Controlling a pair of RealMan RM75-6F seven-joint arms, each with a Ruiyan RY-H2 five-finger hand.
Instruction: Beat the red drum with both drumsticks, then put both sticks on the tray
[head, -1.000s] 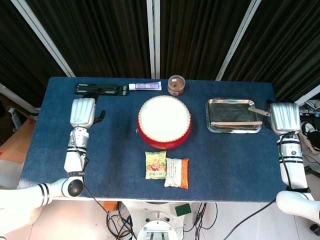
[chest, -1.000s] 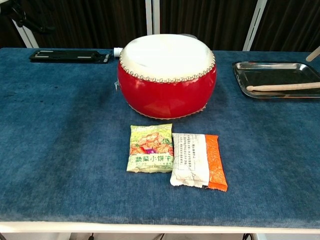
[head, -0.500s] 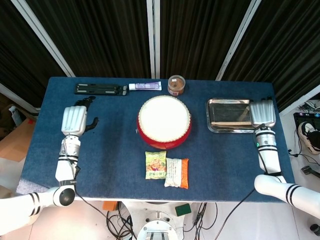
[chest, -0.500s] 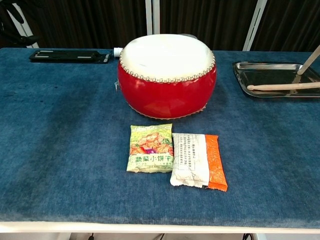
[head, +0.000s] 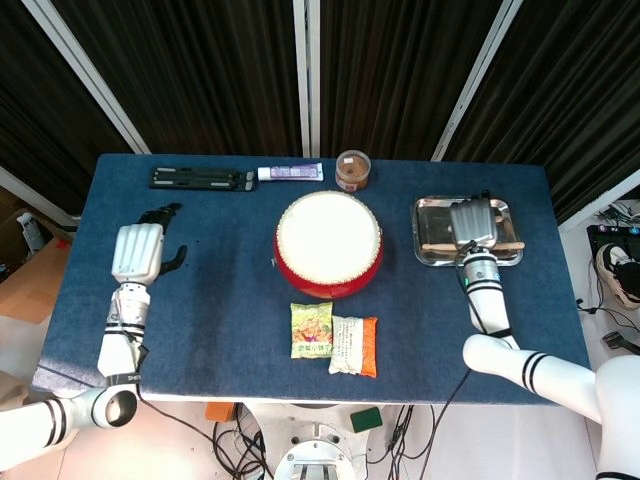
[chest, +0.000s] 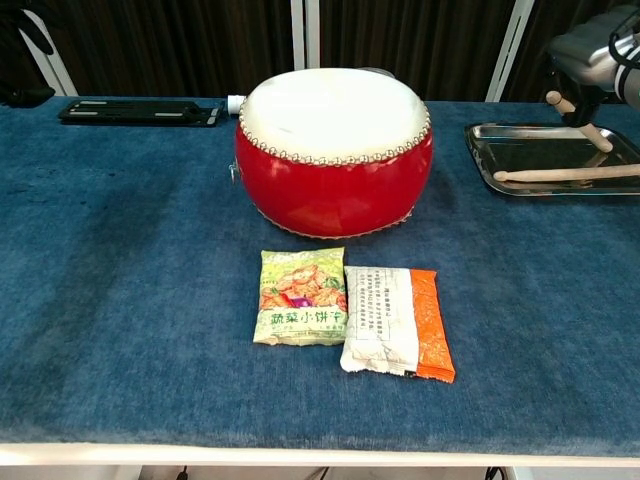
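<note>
Two drumsticks are the things to handle, and the head view shows one drumstick lying flat across the tray at the desk's right end, partly hidden under the right hand, which hovers over the tray. The left hand hangs over bare cloth well left of the red drum, fingers curled loosely; it seems to hold nothing, though its underside is hidden. From the chest view, the lying drumstick rests along the tray's near side, while the right hand above grips a second stick, tilted down with its lower end over the tray. Both sticks look like light, rigid, smooth wood, liable to roll, so a hold near mid-shaft seems steadiest. The left hand is barely in this view, a dark shape at the edge.
</note>
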